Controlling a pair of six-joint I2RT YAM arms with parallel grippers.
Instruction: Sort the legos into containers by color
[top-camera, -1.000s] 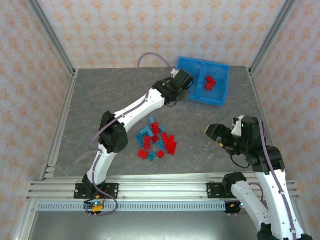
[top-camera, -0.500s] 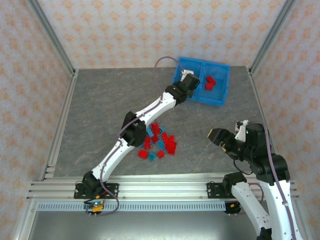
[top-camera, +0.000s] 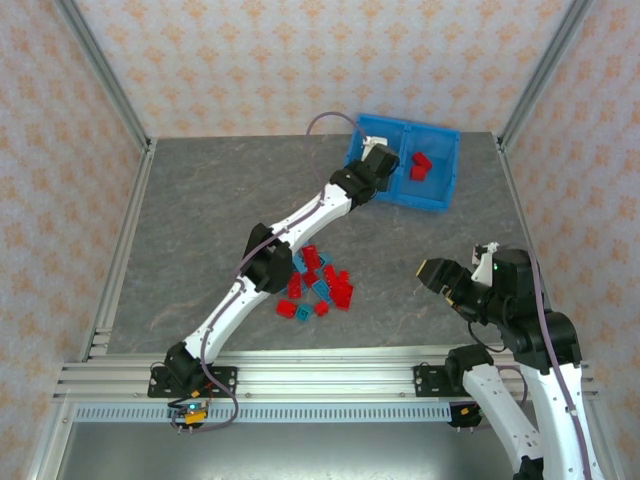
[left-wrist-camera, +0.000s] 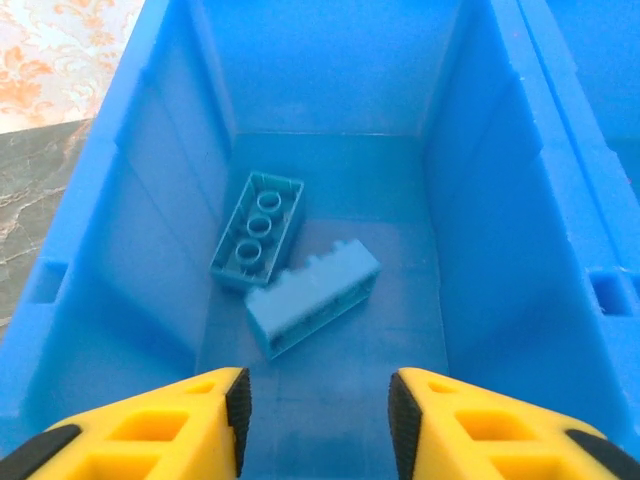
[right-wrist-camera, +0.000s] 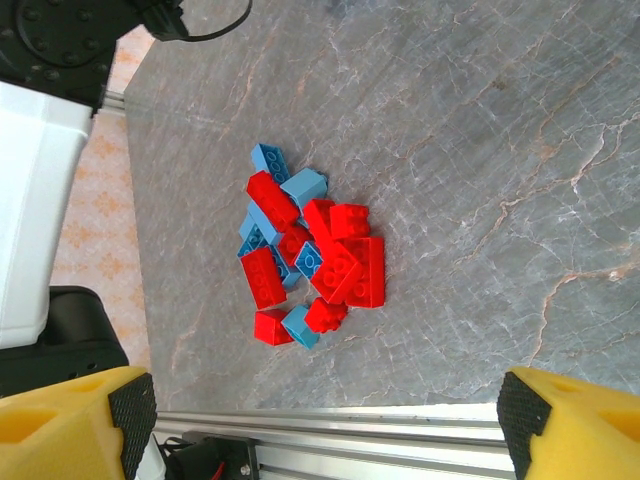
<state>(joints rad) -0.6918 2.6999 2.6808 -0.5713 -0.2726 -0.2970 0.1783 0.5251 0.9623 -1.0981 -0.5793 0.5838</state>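
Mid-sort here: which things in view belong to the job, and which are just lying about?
Job:
- pile of red and blue legos on the table
- blue bin
- two blue legos in its left compartment
- red legos in its right compartment
- left gripper, open over the bin
- right gripper, open

Not the job (fixtures, nothing loose):
- aluminium rail
- patterned walls

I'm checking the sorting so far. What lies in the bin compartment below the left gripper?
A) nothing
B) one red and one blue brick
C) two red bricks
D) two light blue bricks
D: the left wrist view shows two light blue bricks lying on the floor of that compartment, beneath the open, empty left gripper.
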